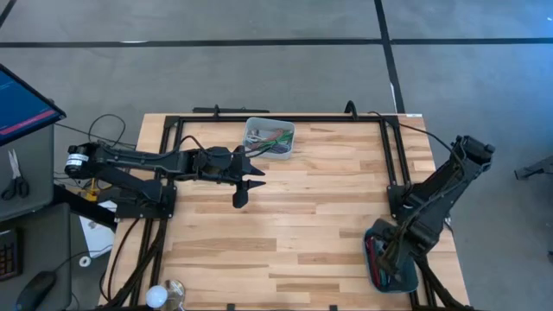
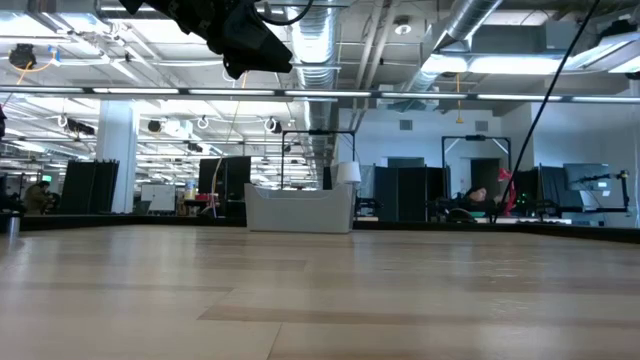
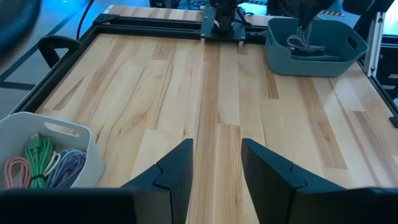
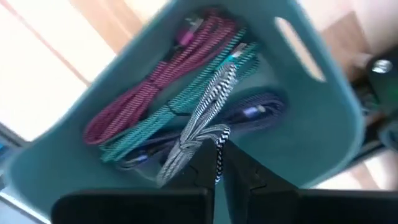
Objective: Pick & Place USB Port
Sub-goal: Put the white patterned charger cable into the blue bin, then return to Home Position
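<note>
A teal bin [image 1: 371,246] stands at the table's near right corner and holds coiled braided USB cables: a magenta one [image 4: 149,93], a teal one [image 4: 180,102] and a purple one [image 4: 255,112]. My right gripper [image 4: 225,155] points straight down into this bin, shut on a black-and-white braided cable [image 4: 208,102]. My left gripper [image 1: 251,183] hovers open over the middle of the table, with nothing between its fingers [image 3: 177,171]. My right gripper pinches the black-and-white cable between its two fingertips at a single strand of the bundle [image 4: 214,140]. It comes from above, pointing down. The rest of the bundle runs on over the other cables in the bin; whether it rests on them I cannot tell.
A white bin [image 1: 270,138] with green, pink and lilac cables [image 3: 43,162] stands at the far middle, beside my left gripper. A black frame [image 1: 393,147] borders the wooden tabletop [image 1: 294,225]. A scissors and a monitor lie off the table's left side.
</note>
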`<state>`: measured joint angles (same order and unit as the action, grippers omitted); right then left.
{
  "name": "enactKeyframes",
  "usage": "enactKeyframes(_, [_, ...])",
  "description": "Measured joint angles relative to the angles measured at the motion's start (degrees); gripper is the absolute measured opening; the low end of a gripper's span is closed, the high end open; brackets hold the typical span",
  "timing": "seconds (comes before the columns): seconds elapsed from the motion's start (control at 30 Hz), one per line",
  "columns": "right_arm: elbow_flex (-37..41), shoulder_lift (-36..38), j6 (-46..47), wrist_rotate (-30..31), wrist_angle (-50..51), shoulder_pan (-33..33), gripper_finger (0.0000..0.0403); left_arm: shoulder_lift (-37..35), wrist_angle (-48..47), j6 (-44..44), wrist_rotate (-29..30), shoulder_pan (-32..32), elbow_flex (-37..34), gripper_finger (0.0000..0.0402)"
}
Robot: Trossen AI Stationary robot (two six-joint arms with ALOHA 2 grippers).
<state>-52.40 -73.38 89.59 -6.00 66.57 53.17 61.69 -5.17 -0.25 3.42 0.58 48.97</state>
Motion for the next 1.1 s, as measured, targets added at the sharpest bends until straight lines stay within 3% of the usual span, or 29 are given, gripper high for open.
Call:
enactKeyframes(0.5, [0.0, 0.0, -3.3, -0.5, -1.5, -3.9, 0.0098, 0.0, 0.0, 0.0, 0.0, 0.0, 0.0, 0.0136])
enactKeyframes(0.7, [0.0, 0.0, -10.2, -12.0, -1.5, -8.1, 0.0133, -0.1, 0.0, 0.4, 0.0, 0.0, 0.0, 0.0136])
enactKeyframes(0.8, [0.0, 0.0, -14.4, -15.4, -1.5, -11.2, 0.0139, -0.2, 0.0, 0.5, 0.0, 0.0, 0.0, 0.0136])
enactKeyframes(1.1, [-0.4, 0.0, -29.6, -14.9, -2.8, -22.8, 0.0121, -1.9, 0.1, 3.5, 0.0, 0.0, 0.0, 0.0136])
